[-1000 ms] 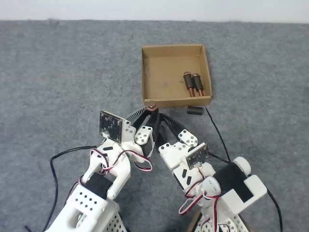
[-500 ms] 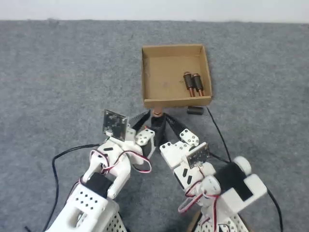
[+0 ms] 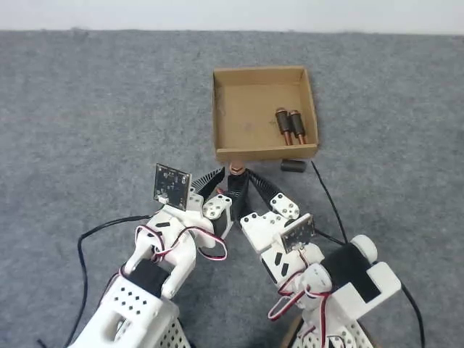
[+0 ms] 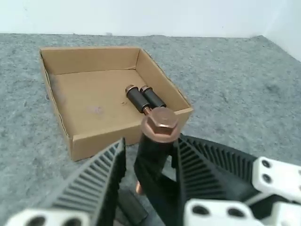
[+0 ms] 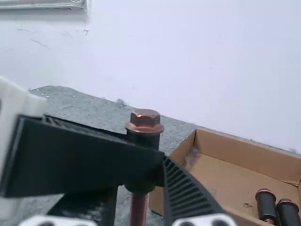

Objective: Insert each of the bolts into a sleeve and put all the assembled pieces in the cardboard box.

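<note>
Cardboard-bound: clenching the copper hex bolt point(image 4: 160, 125) in its black cylindrical sleeve point(image 4: 153, 153) with the right gripper point(image 3: 245, 183) beside the brown cardboard box point(image 3: 217, 109); holding the left gripper point(image 4: 150, 143) spread. Needing lifting over the wall point(image 3: 264, 153) before releasing.

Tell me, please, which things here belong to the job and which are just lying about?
Job: copper hex-head bolt in its black sleeve; two assembled bolt-and-sleeve pieces; brown cardboard box; loose black cylindrical sleeve beside box.
Lying about: black cables; grey carpet.
</note>
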Controlling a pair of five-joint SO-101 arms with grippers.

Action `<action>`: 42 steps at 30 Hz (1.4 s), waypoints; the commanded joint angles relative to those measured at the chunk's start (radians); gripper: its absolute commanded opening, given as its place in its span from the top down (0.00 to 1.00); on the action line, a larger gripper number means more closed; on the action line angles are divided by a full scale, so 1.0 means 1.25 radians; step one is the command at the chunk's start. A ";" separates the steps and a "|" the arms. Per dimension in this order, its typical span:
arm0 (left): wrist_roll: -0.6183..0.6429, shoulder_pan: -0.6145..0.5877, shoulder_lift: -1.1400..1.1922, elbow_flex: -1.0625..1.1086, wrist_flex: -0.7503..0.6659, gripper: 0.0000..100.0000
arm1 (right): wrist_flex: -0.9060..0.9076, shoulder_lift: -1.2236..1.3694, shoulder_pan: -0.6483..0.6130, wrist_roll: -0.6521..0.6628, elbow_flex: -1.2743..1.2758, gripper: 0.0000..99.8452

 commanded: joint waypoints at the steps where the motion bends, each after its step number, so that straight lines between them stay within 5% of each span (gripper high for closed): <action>1: 0.006 -0.001 -0.010 -0.047 0.006 0.85 | -0.001 -0.013 0.012 -0.002 -0.007 0.99; 15: 0.006 0.029 -0.010 -0.199 0.009 0.85 | 0.002 -0.006 0.012 -0.002 -0.012 0.99; 20: 0.005 0.039 -0.010 -0.274 0.115 0.85 | 0.002 -0.006 0.012 -0.002 -0.012 0.99; 42: 0.000 -0.284 -0.414 -0.332 0.574 0.85 | 0.002 -0.006 0.012 -0.002 -0.012 0.99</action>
